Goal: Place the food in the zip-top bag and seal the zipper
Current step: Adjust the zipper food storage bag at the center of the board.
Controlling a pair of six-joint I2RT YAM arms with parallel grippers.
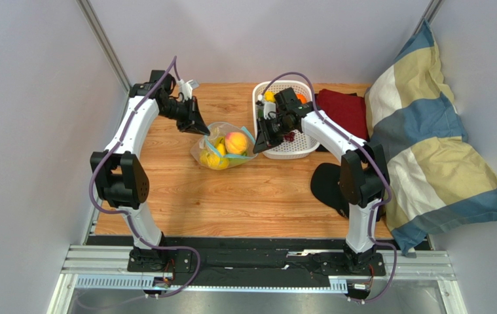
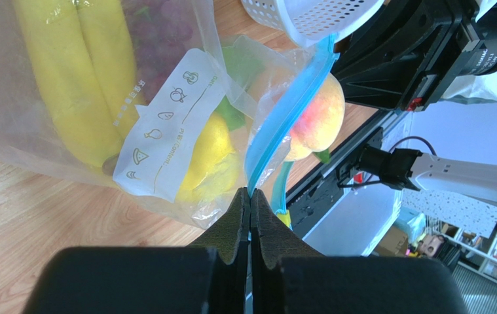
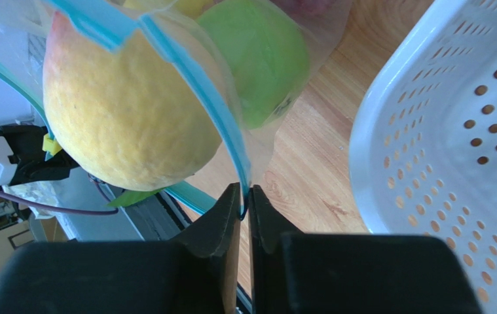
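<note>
Both pincers (image 2: 250, 199) (image 3: 245, 196) nipping zipper (image 2: 285, 116), clear wrist-side only

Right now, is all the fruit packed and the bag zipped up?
Not quite. Done: the yellow bananas and a round peach-coloured fruit are in the clear plastic bag. In hand: the left fingers and right fingers each pinch its teal-blue zipper strip. Left: an orange fruit sits in the white plastic basket, and the bag's mouth gapes open.
</note>
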